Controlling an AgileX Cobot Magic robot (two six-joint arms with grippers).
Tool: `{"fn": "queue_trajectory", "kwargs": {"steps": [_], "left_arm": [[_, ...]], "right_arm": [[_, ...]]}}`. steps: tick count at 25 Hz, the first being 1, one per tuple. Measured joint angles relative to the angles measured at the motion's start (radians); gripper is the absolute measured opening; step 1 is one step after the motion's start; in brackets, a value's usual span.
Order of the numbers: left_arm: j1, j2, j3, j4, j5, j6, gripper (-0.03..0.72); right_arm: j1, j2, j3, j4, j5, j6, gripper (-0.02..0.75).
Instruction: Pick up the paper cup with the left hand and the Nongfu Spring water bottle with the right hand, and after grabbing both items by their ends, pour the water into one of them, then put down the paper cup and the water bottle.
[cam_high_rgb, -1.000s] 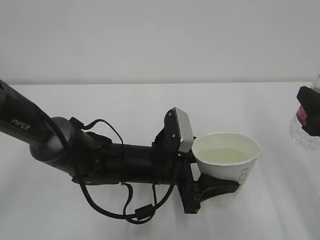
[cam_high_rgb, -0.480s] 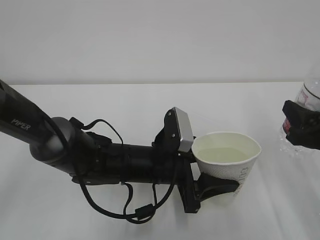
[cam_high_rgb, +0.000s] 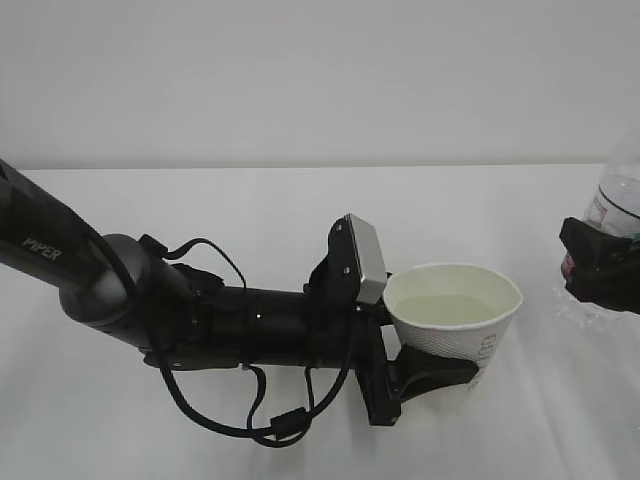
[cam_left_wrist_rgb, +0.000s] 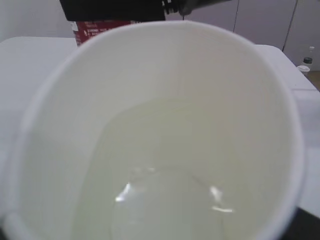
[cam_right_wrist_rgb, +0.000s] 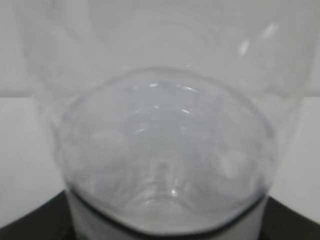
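Two hands are gripping: the left hand (cam_high_rgb: 425, 372) is clamping the cup (cam_high_rgb: 455, 315) upright, while the bottle (cam_high_rgb: 612, 225), clamped in the right hand (cam_high_rgb: 600, 268), is standing well off to the cup's right.

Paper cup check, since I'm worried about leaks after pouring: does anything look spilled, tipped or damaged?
Nothing stands out. The paper cup sits upright in the left hand, water inside, and no puddle shows on the table around it.
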Motion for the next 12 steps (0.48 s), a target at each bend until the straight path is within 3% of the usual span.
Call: {"fn": "queue_trajectory", "kwargs": {"steps": [12], "left_arm": [[0.000,0.000,0.000,-0.004,0.000,0.000,0.492]], "right_arm": [[0.000,0.001,-0.002,0.023,-0.001,0.000,0.428]]}}
